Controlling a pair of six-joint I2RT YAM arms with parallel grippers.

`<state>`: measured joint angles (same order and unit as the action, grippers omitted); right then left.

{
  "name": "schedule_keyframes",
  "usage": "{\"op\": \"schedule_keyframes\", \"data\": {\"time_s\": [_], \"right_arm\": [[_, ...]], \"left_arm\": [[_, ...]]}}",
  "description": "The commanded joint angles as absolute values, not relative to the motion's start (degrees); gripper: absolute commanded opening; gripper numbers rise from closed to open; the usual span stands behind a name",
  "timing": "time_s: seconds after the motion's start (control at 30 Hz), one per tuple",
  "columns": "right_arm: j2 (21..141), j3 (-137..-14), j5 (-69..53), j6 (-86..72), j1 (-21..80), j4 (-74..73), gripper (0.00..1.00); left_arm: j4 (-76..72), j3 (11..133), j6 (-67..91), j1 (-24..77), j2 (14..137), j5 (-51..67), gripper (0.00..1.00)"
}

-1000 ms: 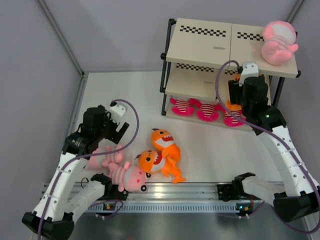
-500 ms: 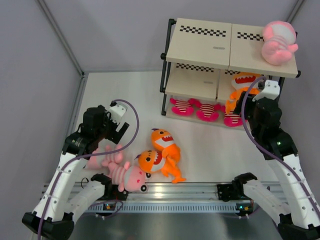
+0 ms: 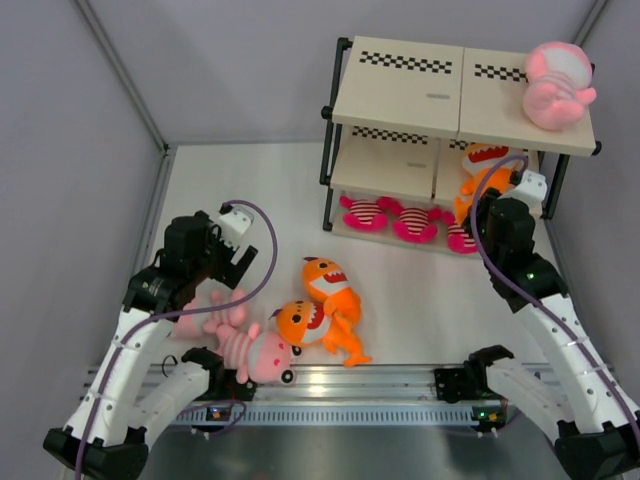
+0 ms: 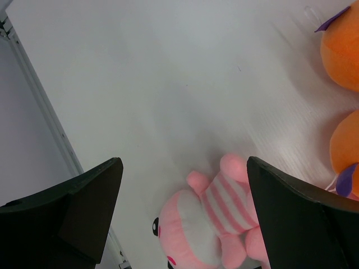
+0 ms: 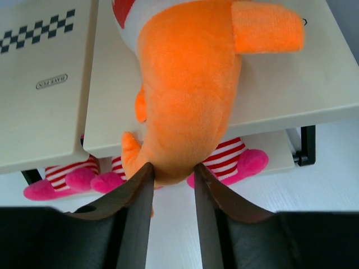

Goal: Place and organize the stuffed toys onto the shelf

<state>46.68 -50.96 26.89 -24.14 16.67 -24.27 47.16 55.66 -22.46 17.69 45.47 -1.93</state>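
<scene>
The right hand (image 5: pixel 173 167) sat narrow, pinching the tail of the orange shark (image 5: pixel 190 84), likely soft and light, which lay on the middle board of the shelf (image 5: pixel 50 112), right end. The left hand (image 4: pixel 183 162) hung wide over a pink doll (image 4: pixel 219 207).

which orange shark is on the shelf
The shark at the right gripper, on the shelf's middle board; the other two lie on the table.

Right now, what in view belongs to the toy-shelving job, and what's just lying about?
Job: shelf; top-board pink doll; middle-board orange shark; bottom-board magenta creatures; on the table, far orange shark, near orange shark, two loose pink dolls.
Not job: metal rail; purple cables. Both are rig parts.
</scene>
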Motion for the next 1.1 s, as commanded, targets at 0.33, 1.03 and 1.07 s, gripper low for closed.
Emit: {"op": "schedule_keyframes", "data": {"time_s": [0.33,1.03,1.07], "right_arm": [[48.33,-53.25,31.21,-24.96,12.31,-13.98,0.05],[46.94,-58.97,22.42,-22.77,6.94,-19.59,0.64],[46.59,-60.19,21.37,-22.68,6.94,-22.12,0.67]], "left_arm": [[45.7,55.37,-23.03,17.4,44.91,-1.23,0.99],[45.7,54.58,-23.12,17.4,44.65,-0.44,0.99],[45.7,54.32,-23.12,17.4,44.56,-0.27,0.99]]}}
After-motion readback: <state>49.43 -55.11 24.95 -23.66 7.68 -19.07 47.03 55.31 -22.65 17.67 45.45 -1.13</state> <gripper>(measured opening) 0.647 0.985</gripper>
